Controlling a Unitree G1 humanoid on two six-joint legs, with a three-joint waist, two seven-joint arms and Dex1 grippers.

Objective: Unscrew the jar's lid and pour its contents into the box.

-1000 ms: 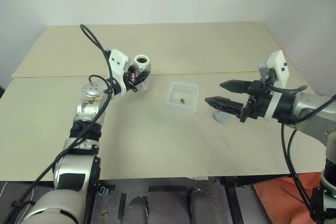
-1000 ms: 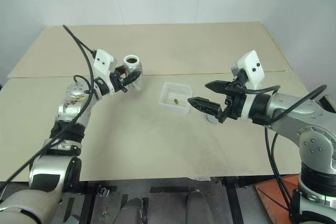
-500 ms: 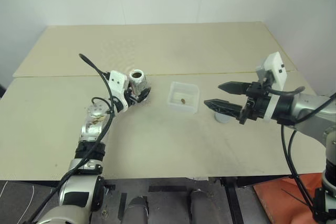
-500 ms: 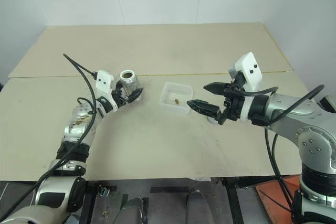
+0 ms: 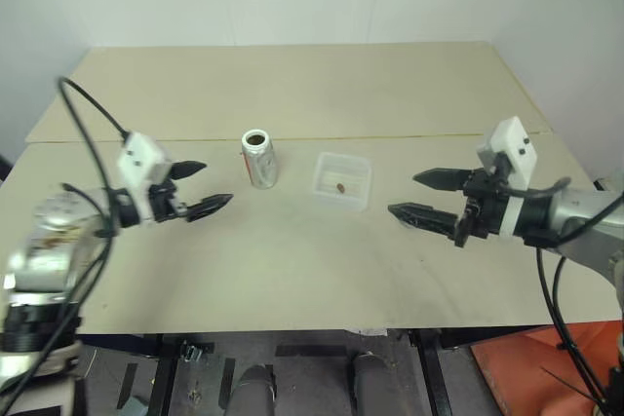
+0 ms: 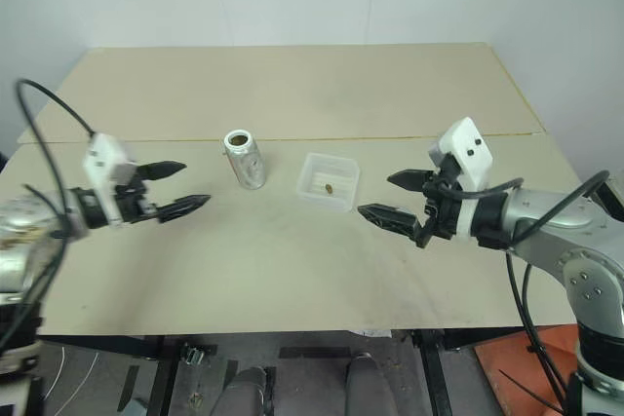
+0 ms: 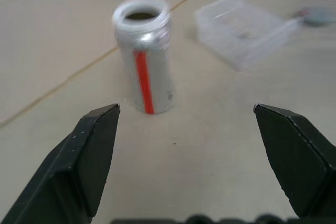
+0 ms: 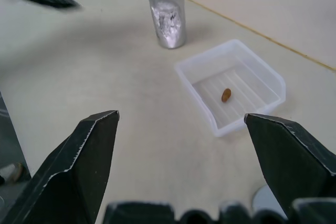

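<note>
Nearest, the left gripper [image 5: 200, 189] and right gripper [image 5: 422, 195] hover over the bench [image 5: 292, 270], each with fingers spread wide and holding nothing. Farther back, the jar [image 5: 257, 158] stands upright and uncapped, left of the box [image 5: 340, 180], where the small brown lump [image 8: 226, 95] lies.

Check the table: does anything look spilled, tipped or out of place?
Nothing stands out. The jar stands upright and open, the brown lump lies inside the box, and the lid rests flat on the table.
</note>
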